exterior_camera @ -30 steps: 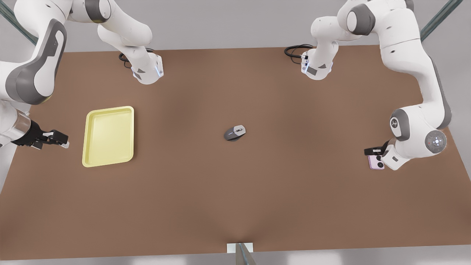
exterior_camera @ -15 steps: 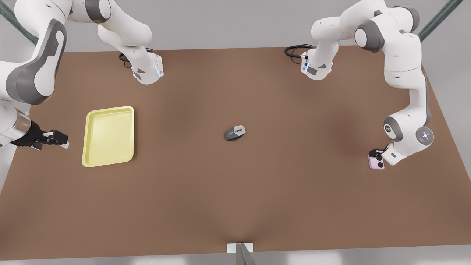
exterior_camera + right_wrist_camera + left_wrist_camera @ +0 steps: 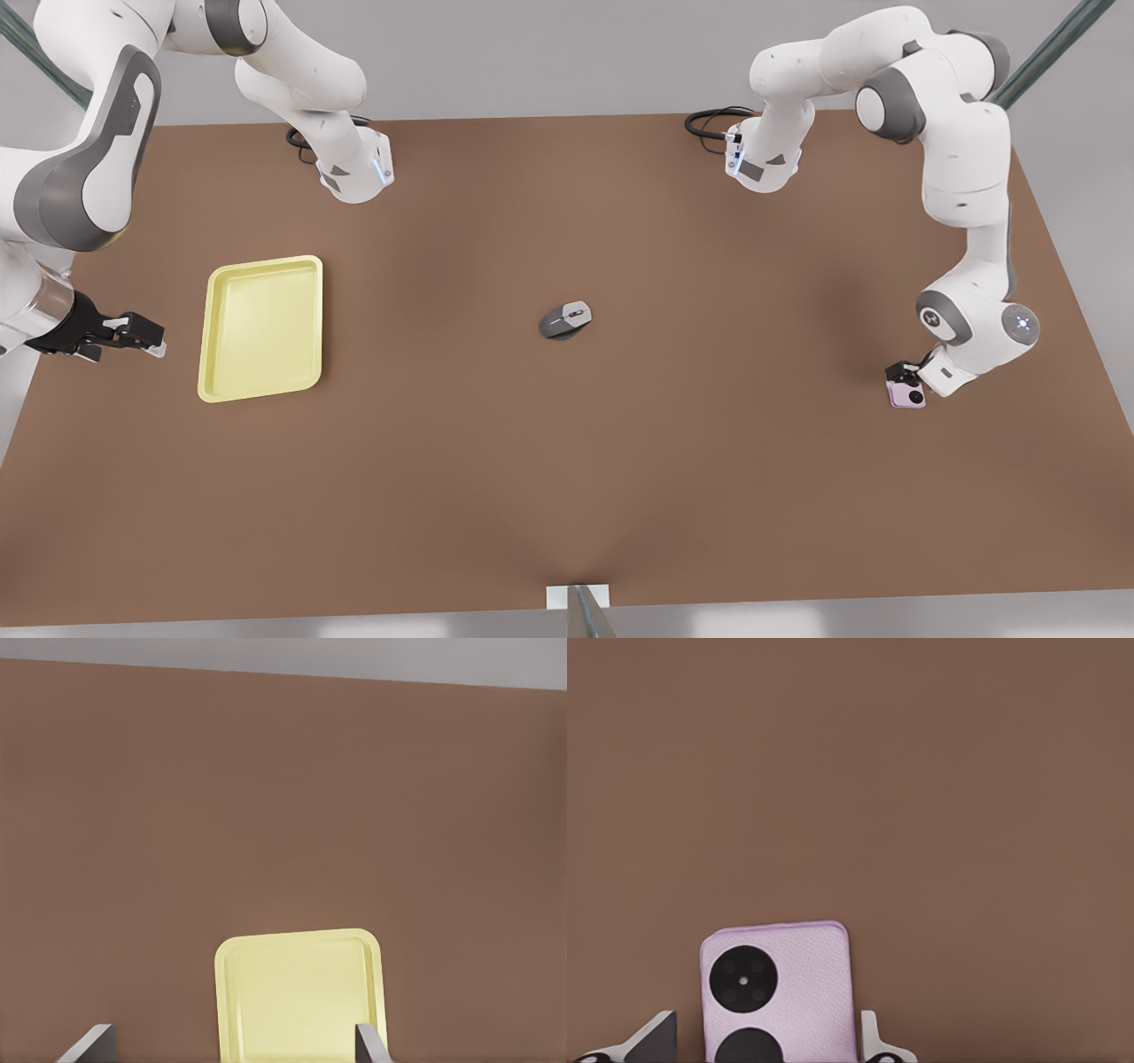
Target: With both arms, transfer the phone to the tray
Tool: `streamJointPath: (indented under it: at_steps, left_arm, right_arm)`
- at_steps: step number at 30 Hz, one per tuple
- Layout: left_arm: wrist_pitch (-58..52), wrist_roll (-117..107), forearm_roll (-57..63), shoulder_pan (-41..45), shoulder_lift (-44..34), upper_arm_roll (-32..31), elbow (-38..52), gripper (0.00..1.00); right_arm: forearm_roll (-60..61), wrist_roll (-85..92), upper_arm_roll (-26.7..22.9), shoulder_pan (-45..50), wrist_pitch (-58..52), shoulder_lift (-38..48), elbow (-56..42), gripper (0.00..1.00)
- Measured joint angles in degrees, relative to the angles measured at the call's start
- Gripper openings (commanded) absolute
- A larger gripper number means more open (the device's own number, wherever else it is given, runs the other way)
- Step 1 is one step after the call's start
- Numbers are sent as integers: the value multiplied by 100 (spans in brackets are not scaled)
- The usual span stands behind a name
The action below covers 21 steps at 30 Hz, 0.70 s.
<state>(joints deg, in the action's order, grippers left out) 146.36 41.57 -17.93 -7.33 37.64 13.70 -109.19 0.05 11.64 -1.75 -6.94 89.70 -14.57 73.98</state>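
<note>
My left end effector (image 3: 904,372) has come down onto the phone (image 3: 907,395) over the last second; the arm was higher and bulkier in the front view a moment ago, and now its wrist sits low and compact over the worktop (image 3: 567,461) near the front view's right edge. In the left wrist view the phone (image 3: 780,992) lies flat between the two fingertips (image 3: 873,1041), with a gap on each side, so I read the fingers as apart and straddling it, not yet clamped. The phone itself has not shifted. To me that means the approach is about finished and the closing squeeze is what the next move calls for.

My right end effector (image 3: 133,337) waits at the front view's left, just beside the tray (image 3: 261,328), and has not moved. Its fingers stand apart, and the right wrist view looks out past the fingertips (image 3: 372,1045) at the tray (image 3: 301,997) lying ahead of them.

The phone and the tray are well apart, with a grey mouse (image 3: 565,320) lying between them around the middle of the worktop. I judge a handover somewhere near there is likely, and the mouse is worth steering around.
</note>
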Motion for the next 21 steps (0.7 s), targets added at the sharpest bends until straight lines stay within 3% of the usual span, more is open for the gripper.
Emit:
streamJointPath:
  at_steps: [3, 5, 12, 21]
  left_arm:
    - [47, 127, -68, 3, 76, 0, 6, 100]
    - [68, 190, -83, 3, 87, 1, 9, 88]
    - [92, 326, -77, 10, 90, -5, 13, 78]
    - [66, 432, -67, 49, 70, -7, 35, 73]
  right_arm:
    - [0, 5, 0, 0, 13, 0, 5, 100]
    - [0, 9, 0, 0, 19, 0, 5, 100]
    - [0, 18, 0, 0, 28, 0, 5, 100]
    - [0, 26, 0, 0, 32, 0, 5, 100]
